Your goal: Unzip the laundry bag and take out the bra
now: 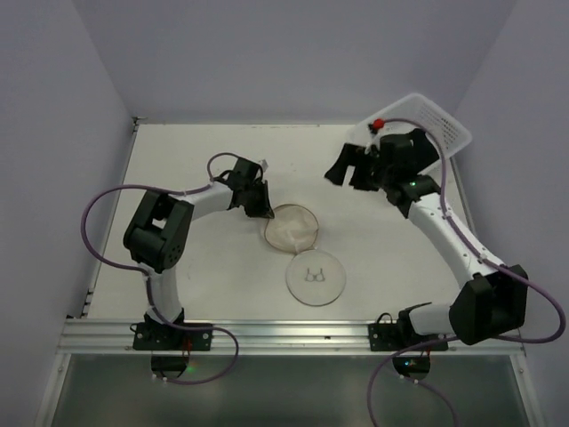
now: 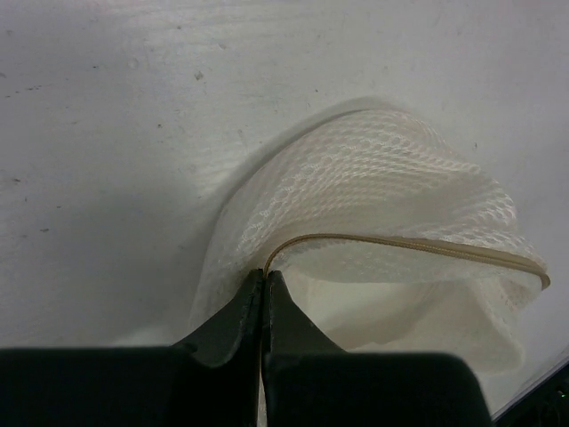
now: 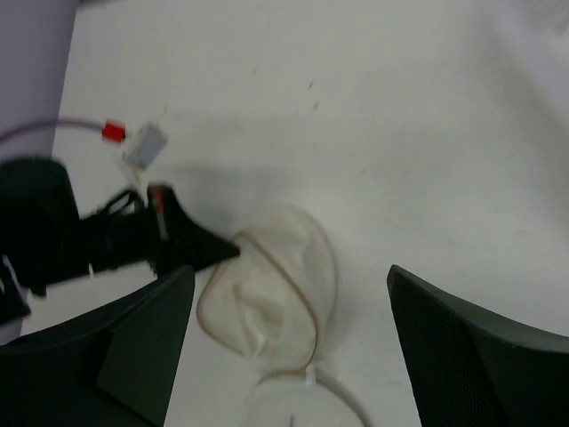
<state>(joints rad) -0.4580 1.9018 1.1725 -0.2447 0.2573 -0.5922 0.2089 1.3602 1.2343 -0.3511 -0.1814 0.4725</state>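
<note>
The round white mesh laundry bag (image 1: 292, 228) lies unzipped at mid-table, opened into two halves. Its flat face with the small bra drawing (image 1: 314, 277) lies nearer me. My left gripper (image 1: 263, 210) is shut on the tan zipper rim (image 2: 400, 243) of the far half and holds its edge up; the pinch shows in the left wrist view (image 2: 265, 277). The mesh inside (image 3: 267, 307) looks white with nothing in it. The black bra shows in the basket, partly behind my right gripper. My right gripper (image 1: 351, 172) is open and holds nothing, raised over the table to the back right of the bag.
A white perforated plastic basket (image 1: 431, 122) stands at the back right corner, just behind the right wrist. A small red piece (image 1: 378, 123) sits on the right gripper's cable. Walls close the table on the left, back and right.
</note>
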